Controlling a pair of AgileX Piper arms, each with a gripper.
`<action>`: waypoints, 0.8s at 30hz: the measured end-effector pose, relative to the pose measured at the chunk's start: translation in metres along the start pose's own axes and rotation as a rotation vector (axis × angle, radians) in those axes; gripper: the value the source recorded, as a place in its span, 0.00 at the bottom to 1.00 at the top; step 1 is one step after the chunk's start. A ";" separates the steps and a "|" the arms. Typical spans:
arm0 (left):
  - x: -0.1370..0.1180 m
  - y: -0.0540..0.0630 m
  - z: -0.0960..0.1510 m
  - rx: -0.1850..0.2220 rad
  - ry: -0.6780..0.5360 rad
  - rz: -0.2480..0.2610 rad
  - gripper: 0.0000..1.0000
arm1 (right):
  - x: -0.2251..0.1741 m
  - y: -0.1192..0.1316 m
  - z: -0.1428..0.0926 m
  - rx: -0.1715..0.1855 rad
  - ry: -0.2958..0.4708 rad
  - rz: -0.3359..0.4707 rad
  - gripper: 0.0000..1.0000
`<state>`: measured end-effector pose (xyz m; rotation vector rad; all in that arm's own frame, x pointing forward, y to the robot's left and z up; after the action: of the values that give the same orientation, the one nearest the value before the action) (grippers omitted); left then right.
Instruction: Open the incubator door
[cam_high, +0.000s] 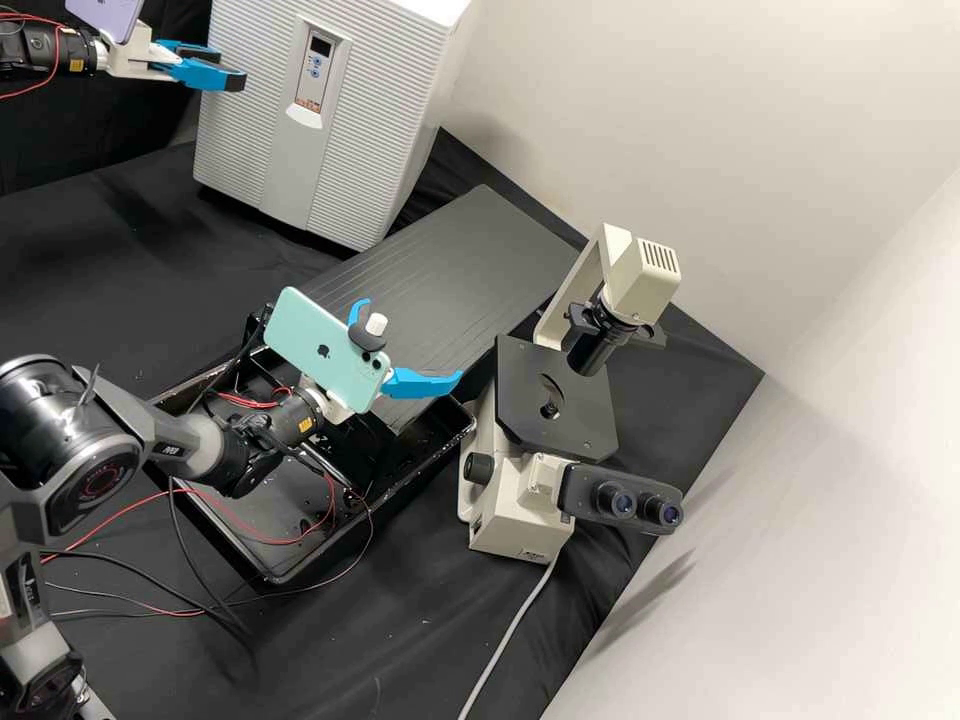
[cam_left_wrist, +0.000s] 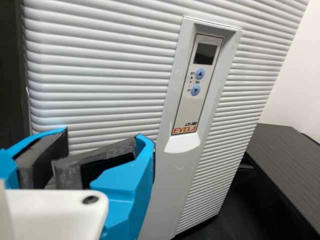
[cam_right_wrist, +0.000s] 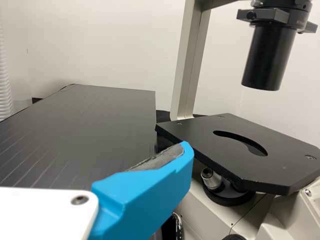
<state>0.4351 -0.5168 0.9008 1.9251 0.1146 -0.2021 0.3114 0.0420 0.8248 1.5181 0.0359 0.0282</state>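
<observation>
- Pale-grey ribbed incubator (cam_high: 370, 110) stands upright, door (cam_left_wrist: 100, 85) shut.
- White, blue-fingered left gripper (cam_left_wrist: 102, 134) hangs nearly closed before it, probably to catch the pale curved handle (cam_left_wrist: 182, 143).
- Matching right gripper (cam_high: 411, 340), spread and empty, hangs near the beige microscope (cam_high: 515, 530), presumably kept clear.

Saw orange lettering (cam_left_wrist: 184, 130) beside dark print (cam_left_wrist: 191, 122) on the incubator control panel (cam_left_wrist: 186, 107), plus opposed arrows on blue buttons (cam_left_wrist: 200, 73). Made out a bitten-apple logo (cam_high: 323, 351) on the mint-green phone (cam_high: 300, 325) and pale lettering (cam_high: 171, 450) on the right arm (cam_high: 195, 440).

Dark grey arms (cam_high: 185, 440), glossy black joints (cam_high: 95, 475), red and black cables (cam_high: 150, 495); right gripper (cam_high: 412, 342) white with bright blue fingers (cam_high: 422, 382).
</observation>
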 end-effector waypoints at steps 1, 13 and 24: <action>0.001 0.000 0.000 0.001 0.003 -0.001 1.00 | 0.000 0.000 0.000 0.000 0.000 0.000 1.00; -0.008 -0.002 -0.009 -0.013 0.015 -0.003 1.00 | 0.000 0.000 0.000 0.000 0.000 0.000 1.00; -0.037 -0.014 -0.016 -0.074 0.063 -0.028 1.00 | 0.000 0.000 0.000 0.000 0.000 0.000 1.00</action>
<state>0.3979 -0.4960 0.9012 1.8572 0.1889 -0.1544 0.3114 0.0420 0.8248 1.5181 0.0359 0.0282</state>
